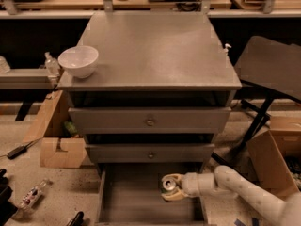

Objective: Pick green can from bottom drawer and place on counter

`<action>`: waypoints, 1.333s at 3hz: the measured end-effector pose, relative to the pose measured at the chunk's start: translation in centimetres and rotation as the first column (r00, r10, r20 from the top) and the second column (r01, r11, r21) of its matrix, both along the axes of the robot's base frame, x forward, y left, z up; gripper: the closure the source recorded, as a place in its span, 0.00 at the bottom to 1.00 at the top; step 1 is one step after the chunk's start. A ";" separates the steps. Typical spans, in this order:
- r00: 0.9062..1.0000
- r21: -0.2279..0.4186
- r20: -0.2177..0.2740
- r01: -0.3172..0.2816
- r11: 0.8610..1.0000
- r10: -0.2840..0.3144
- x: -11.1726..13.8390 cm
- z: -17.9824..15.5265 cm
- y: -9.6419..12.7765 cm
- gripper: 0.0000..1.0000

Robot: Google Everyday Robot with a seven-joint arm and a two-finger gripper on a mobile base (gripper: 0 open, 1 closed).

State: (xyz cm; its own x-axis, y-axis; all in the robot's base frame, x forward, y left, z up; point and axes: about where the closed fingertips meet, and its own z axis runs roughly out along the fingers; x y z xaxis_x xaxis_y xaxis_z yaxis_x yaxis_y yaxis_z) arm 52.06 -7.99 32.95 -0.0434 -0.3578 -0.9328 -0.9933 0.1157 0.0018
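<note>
The bottom drawer (127, 206) is pulled open below the cabinet, its flat grey floor showing. The green can (168, 186) is held above its floor at the right side, silver top up. My gripper (169, 188) reaches in from the right on the white arm, and its cream fingers sit on both sides of the can, closed against it. The counter (155, 51) is the broad grey top of the cabinet, above and behind the gripper.
A white bowl (78, 61) stands at the counter's front left corner. Two shut drawers with round knobs (150, 122) sit above the open one. Cardboard boxes (56, 140) lie left, another box (275, 164) and a dark chair (270, 72) right.
</note>
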 end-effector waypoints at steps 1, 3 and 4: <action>0.998 0.092 -0.061 -0.029 0.995 0.035 -5.1 10.8 -3.4 1.00; 0.996 0.185 -0.041 0.089 0.979 -0.083 -3.1 37.5 -11.5 1.00; 0.986 0.199 -0.022 0.165 0.966 -0.164 -0.6 45.6 -12.0 1.00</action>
